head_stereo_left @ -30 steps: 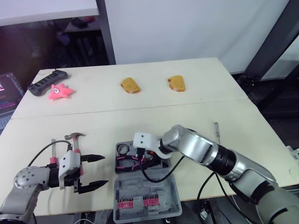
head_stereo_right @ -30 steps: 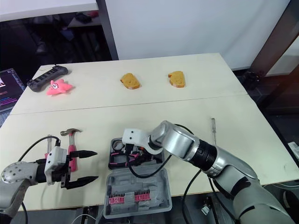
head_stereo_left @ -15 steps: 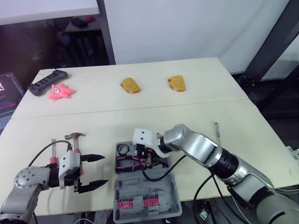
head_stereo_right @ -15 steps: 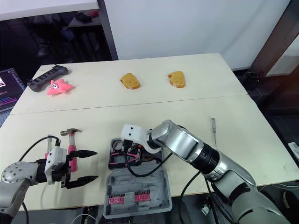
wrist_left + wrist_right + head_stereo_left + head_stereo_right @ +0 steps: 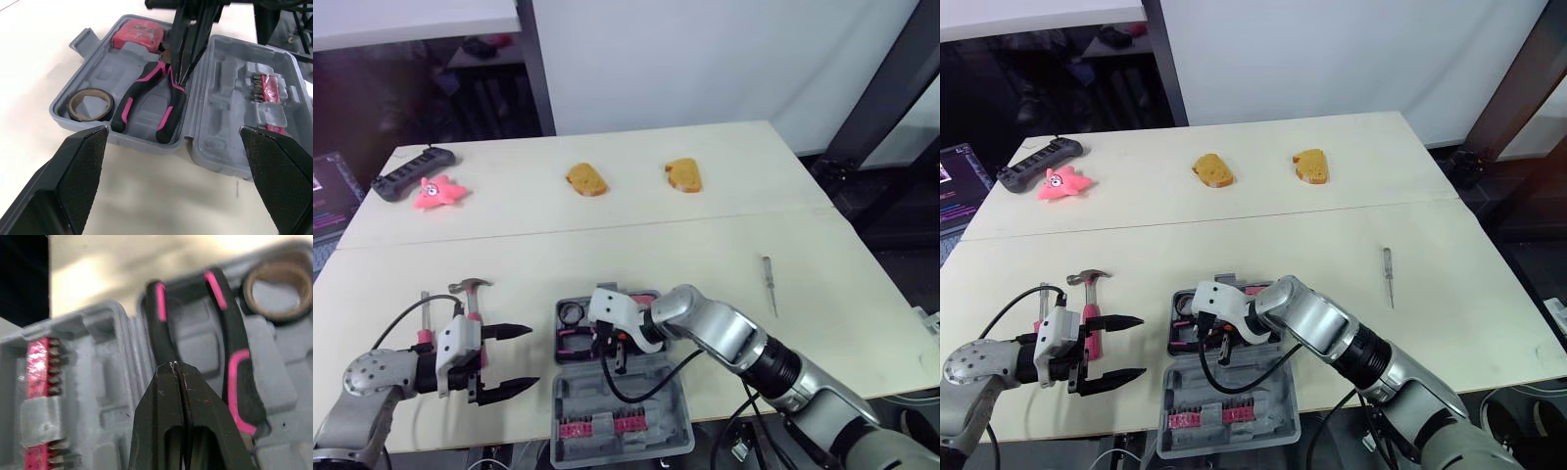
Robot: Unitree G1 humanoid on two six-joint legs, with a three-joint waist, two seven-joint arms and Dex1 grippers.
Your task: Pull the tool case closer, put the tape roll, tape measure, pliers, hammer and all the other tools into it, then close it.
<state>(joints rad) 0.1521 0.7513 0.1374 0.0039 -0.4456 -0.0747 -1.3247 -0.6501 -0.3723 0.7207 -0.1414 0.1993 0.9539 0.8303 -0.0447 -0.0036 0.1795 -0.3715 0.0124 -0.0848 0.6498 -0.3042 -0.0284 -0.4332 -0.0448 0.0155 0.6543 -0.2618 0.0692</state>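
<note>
The table bears the open tool case, hammer and screwdriver. Farther back lie bread pieces and a pink toy.

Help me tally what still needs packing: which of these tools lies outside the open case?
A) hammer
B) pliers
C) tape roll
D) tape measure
A: the hammer lies on the table beside the left hand, while the tape roll, pliers and tape measure sit in the case.
</note>
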